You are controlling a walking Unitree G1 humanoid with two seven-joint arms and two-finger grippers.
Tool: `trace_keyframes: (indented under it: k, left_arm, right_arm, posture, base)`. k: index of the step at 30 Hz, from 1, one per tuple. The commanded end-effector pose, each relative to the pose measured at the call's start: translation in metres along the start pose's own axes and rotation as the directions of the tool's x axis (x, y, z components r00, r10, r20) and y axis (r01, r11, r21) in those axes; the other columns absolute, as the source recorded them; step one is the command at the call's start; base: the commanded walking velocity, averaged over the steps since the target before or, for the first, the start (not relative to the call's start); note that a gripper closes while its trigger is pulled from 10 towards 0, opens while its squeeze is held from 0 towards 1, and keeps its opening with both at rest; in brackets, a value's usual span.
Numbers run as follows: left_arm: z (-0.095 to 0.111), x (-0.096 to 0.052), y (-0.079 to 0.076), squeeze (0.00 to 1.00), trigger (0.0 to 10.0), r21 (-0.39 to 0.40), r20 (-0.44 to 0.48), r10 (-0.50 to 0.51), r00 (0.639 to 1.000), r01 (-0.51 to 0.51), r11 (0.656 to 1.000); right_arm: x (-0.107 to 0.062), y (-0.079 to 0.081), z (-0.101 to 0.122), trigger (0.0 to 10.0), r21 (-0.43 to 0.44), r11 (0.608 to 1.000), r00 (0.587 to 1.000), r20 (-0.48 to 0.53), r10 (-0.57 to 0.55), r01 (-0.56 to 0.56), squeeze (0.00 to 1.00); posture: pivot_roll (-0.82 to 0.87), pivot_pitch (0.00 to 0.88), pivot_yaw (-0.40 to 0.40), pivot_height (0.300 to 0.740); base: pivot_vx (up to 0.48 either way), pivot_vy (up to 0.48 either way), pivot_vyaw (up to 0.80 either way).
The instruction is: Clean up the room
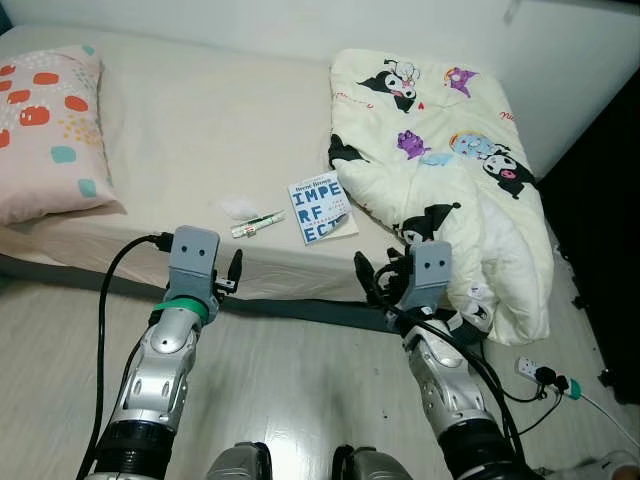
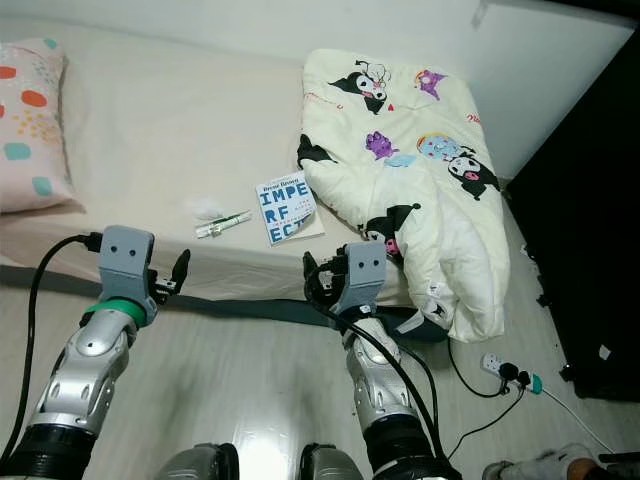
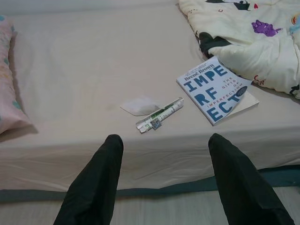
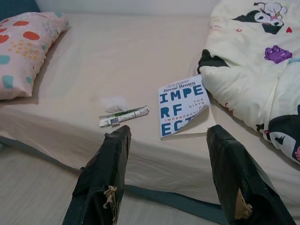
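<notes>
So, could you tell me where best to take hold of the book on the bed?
Probably by the book's near edge, where the front cover curls up off the pages. It lies flat close to the mattress edge, so come from the floor side, one finger under that lifted cover corner.

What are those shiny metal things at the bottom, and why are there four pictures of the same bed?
The shiny things are a robot's two arms. Each ends in a gripper with two black fingers: the left gripper and the right gripper. Both are open and hold nothing.

Two pictures come from cameras in the robot's head, looking down. The other two come from cameras on its wrists, so you see black fingers up close.

On the bed lie a book, a small tube and a crumpled tissue. A spotted pillow lies on the robot's left and a cartoon blanket on its right, hanging over the bed's edge.
</notes>
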State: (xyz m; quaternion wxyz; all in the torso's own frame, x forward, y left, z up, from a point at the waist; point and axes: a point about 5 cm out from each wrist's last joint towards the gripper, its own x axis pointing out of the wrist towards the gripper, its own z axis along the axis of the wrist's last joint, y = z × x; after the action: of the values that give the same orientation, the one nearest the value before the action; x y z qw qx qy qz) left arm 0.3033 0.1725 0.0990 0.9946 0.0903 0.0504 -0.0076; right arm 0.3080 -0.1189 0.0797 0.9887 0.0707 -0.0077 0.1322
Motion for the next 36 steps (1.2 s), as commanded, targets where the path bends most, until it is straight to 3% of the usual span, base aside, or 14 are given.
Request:
trace_keyframes:
  k: [1, 14, 16, 20, 21, 22, 36]
  left_arm:
    - [-0.005, -0.003, -0.003, 0.00, 10.0, 0.003, -0.011, -0.007, 1.000, 0.007, 1.000]
    - [-0.003, 0.003, -0.006, 0.00, 10.0, 0.023, 0.000, -0.038, 0.999, 0.038, 0.999]
    - [-0.004, 0.002, -0.006, 0.00, 10.0, 0.024, -0.002, -0.038, 0.999, 0.038, 0.999]
    - [-0.005, 0.001, -0.006, 0.00, 10.0, 0.026, -0.005, -0.039, 0.999, 0.039, 0.999]
    - [-0.006, 0.000, -0.006, 0.00, 10.0, 0.028, -0.006, -0.040, 0.999, 0.040, 0.999]
    - [-0.006, -0.001, -0.006, 0.00, 10.0, 0.028, -0.006, -0.040, 0.999, 0.040, 0.999]
    - [-0.005, 0.000, -0.007, 0.00, 10.0, 0.044, -0.004, -0.058, 0.998, 0.058, 0.997]
  right_arm:
    - [-0.001, 0.000, -0.001, 10.0, -0.006, 1.000, 1.000, 0.001, 0.001, -0.001, 0.00]
    - [-0.003, 0.003, -0.004, 10.0, 0.029, 1.000, 1.000, 0.000, 0.010, -0.010, 0.00]
    - [-0.004, 0.005, -0.014, 10.0, -0.185, 0.981, 0.995, -0.082, 0.052, -0.066, 0.00]
    - [-0.005, 0.003, -0.017, 10.0, -0.139, 0.989, 0.994, -0.097, 0.042, -0.055, 0.00]
    - [-0.005, 0.003, -0.014, 10.0, -0.037, 0.999, 0.997, -0.066, 0.028, -0.031, 0.00]
    - [-0.005, 0.003, -0.013, 10.0, -0.023, 0.999, 0.998, -0.058, 0.025, -0.027, 0.00]
    - [-0.006, -0.003, -0.013, 10.0, -0.015, 1.000, 0.999, -0.050, -0.010, 0.009, 0.00]
  posture:
    - [0.05, 0.025, -0.015, 0.740]
    - [0.04, 0.000, 0.006, 0.740]
    - [0.04, 0.000, 0.006, 0.740]
    - [0.04, 0.000, 0.007, 0.740]
    - [0.04, 0.000, 0.009, 0.740]
    - [0.04, 0.000, 0.009, 0.740]
    - [0.04, 0.000, 0.023, 0.740]
  base:
    - [0.000, 0.000, 0.00]
    - [0.000, 0.000, 0.00]
    - [0.000, 0.000, 0.68]
    - [0.000, 0.000, 0.79]
    - [0.000, 0.000, 0.79]
    - [0.000, 0.000, 0.79]
    - [0.000, 0.000, 0.79]
